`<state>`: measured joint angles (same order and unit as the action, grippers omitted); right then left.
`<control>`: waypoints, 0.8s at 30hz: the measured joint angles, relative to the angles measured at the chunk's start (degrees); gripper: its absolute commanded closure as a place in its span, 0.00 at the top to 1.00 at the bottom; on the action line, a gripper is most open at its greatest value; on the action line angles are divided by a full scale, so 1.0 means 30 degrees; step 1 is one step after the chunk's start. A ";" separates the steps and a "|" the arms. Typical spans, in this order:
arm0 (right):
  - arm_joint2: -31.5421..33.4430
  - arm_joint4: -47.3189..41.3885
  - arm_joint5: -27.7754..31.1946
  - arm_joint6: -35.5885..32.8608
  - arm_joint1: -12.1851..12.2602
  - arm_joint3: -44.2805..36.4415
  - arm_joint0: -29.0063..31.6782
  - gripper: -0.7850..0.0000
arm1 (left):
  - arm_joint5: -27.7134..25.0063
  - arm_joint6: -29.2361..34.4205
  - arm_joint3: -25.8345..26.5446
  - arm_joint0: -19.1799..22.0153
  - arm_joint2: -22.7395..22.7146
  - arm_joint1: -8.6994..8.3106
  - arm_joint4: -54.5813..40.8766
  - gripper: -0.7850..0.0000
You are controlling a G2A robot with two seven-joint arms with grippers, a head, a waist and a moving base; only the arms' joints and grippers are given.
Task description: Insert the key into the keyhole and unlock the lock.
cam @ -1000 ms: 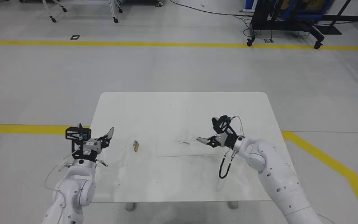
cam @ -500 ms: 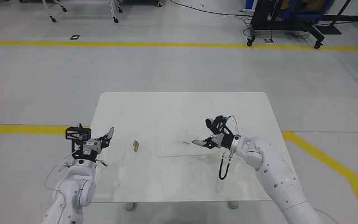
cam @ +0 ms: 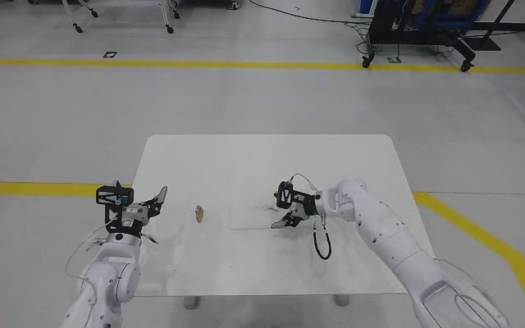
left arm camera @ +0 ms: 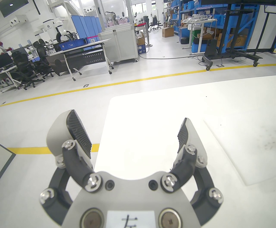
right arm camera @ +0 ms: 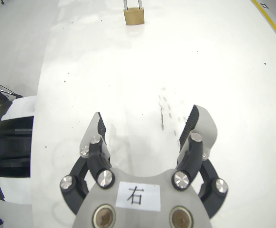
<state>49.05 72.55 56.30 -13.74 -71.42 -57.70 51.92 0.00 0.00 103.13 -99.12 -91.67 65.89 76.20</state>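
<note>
Item 1, lock (cam: 200, 214): brass padlock standing upright on white bench (cam: 328, 156), left part, abt mid-depth betw. far and near edges, apart from everything else. In right wrist view the lock (right arm camera: 134, 16) sits well ahead of the fingers, brass body toward the gripper, steel shackle pointing up. Item 2, right gripper (cam: 280, 215): over bench centre, a bit toward near edge, well apart from the lock and aimed at it; right gripper (right arm camera: 146, 112) spread wide, nothing betw. the ribbed pads. Item 3, thin dark sliver (right arm camera: 161, 119): on bench surface betw. the right fingers, nearer one of them; can't tell if it's the key or a mark. Item 4, scuff marks (right arm camera: 167, 105): grey smudges around the sliver, also seen from above (cam: 267, 206) just beside the right gripper. Item 5, left gripper (cam: 157, 199): at bench's left edge, approx. mid-depth, near the lock but not touching; left gripper (left arm camera: 128, 118) spread wide, holding nothing, bench's left edge under it. Item 6, thin white sheet (left arm camera: 237, 155): flat on bench, covering its middle part.
</note>
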 measured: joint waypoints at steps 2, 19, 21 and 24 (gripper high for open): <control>-0.0473 0.0241 -0.1098 -0.0381 -0.0255 0.0644 -0.0364 0.44 | 0.0000 0.0000 0.0000 0.0000 0.0000 0.0000 0.0000 1.00; -0.2518 0.0601 -0.1511 0.0498 -0.1385 0.3188 -0.2322 0.00 | 0.0000 0.0000 0.0000 0.0000 0.0000 0.0000 0.0000 1.00; -0.2582 0.0800 -0.1512 0.0636 -0.1397 0.3174 -0.2362 0.00 | 0.0000 0.0000 0.0000 0.0000 0.0000 0.0000 0.0000 1.00; -0.2622 0.1335 -0.1742 0.0920 -0.1345 0.2796 -0.2282 0.00 | 0.0000 0.0000 0.0000 0.0000 0.0000 0.0000 0.0000 1.00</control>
<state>41.19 76.56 51.08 -10.98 -75.45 -49.31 45.08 0.00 0.00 103.13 -99.12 -91.67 65.89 76.20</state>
